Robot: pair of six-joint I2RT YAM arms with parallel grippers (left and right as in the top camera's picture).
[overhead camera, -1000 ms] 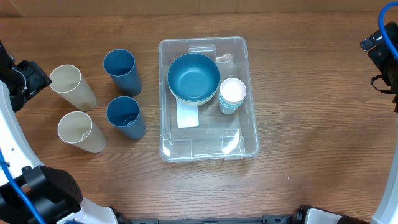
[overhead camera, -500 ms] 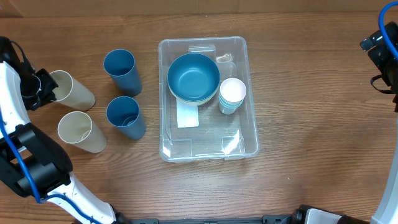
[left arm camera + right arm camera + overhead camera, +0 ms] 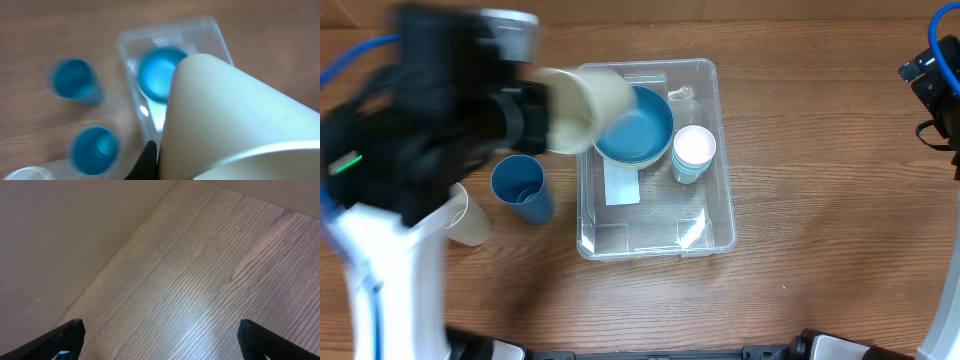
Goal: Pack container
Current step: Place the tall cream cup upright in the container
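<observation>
Left claw (image 3: 525, 118) clamped on cream cup (image 3: 582, 105), tipped sideways over container (image 3: 650, 228) for packing | right claw (image 3: 162, 342) apart, idle at surface's (image 3: 200, 255) far-right corner

Overhead top-down; L wrist close, prob shares container (image 3: 660, 225); R wrist tabletop (image 3: 200, 270).

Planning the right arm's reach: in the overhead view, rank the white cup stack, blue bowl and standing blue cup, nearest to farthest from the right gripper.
From the right gripper at the right edge:
1. white cup stack, right side of the container.
2. blue bowl, container's far half.
3. blue cup, outside, on its left.
</observation>
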